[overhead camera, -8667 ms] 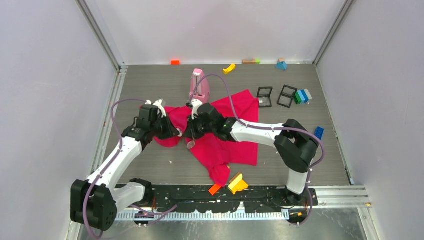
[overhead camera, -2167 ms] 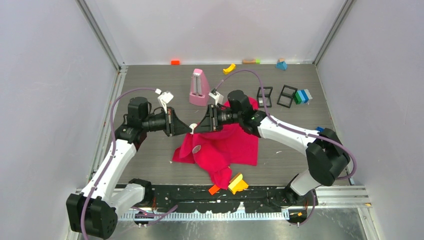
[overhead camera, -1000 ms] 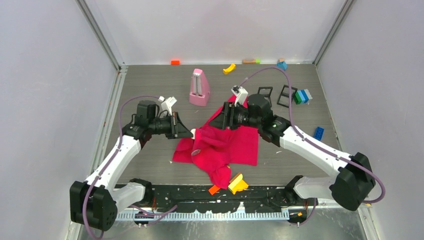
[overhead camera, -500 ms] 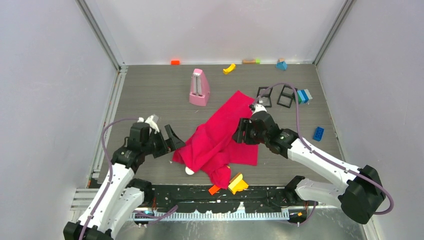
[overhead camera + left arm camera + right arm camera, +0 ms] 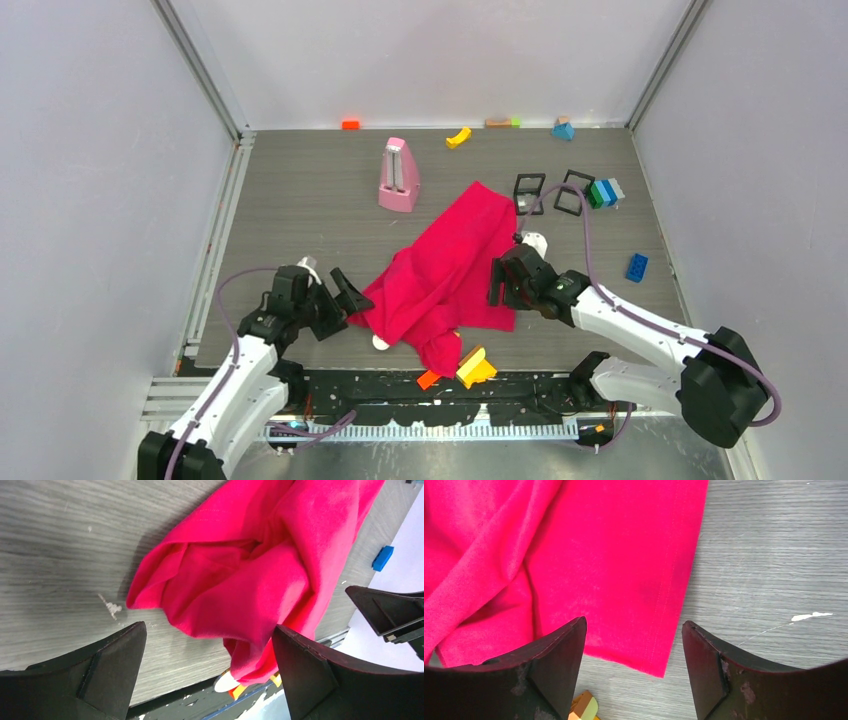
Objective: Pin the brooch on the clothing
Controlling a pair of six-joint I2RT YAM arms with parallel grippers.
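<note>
The clothing [image 5: 445,268] is a crimson-pink T-shirt lying crumpled on the grey table, also seen in the left wrist view [image 5: 240,575] and the right wrist view [image 5: 614,555]. A small white round piece [image 5: 380,343], apparently the brooch, peeks out from under the shirt's near edge [image 5: 227,682]. My left gripper [image 5: 340,300] is open just left of the shirt, its jaws [image 5: 207,630] wide apart and holding nothing. My right gripper [image 5: 497,283] hangs open over the shirt's right hem corner [image 5: 634,622], also empty.
A pink metronome-shaped object [image 5: 399,176] stands behind the shirt. Two black square frames [image 5: 529,193] and a brick stack [image 5: 604,191] sit at the back right, a blue brick [image 5: 637,266] at the right. Yellow [image 5: 475,367] and orange [image 5: 430,379] blocks lie at the near edge.
Both grippers have let go of the lifted shirt, which has dropped crumpled onto the table. Both arms have drawn back and down toward the near edge, jaws opening wider.
</note>
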